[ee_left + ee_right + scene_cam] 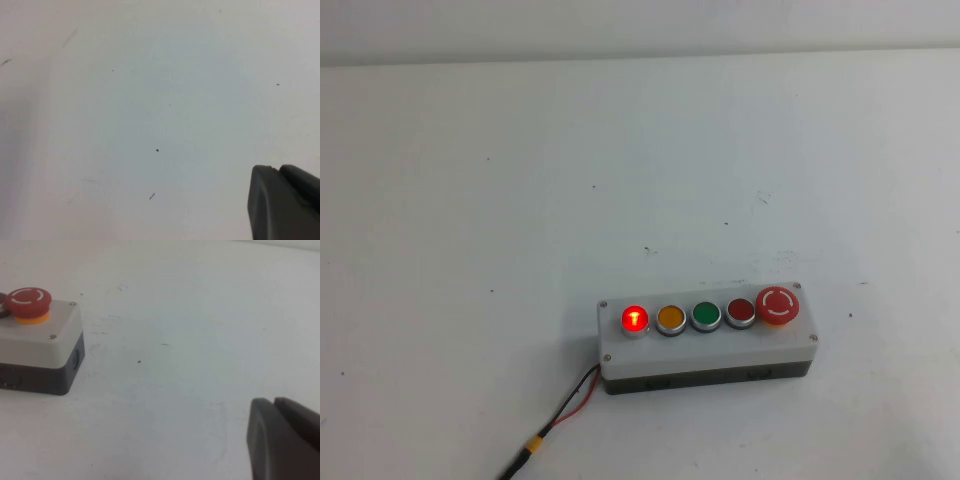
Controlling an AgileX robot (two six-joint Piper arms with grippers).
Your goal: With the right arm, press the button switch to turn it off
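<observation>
Poking into the lower right corner of the right wrist view: right gripper point(282, 440), hanging over bare table, well apart from the box at that frame's left edge; spread or pressed together cannot be told. Likewise poking into the lower right corner of the left wrist view: left gripper point(285, 205), over bare white surface, state also not telling. Neither appearing in the high view.

Entering at the bottom edge of the high view, left of centre: black and red cable point(570, 408), running up to the grey box point(710, 352). Sitting lower centre-right, that box. Glowing bright red at the left end of its row: button switch point(635, 319), untouched. Following rightward: orange button point(671, 319), green button point(706, 316), dark red button point(740, 312), mushroom button point(777, 305). Stretching beyond to the top edge: white table point(520, 200).
</observation>
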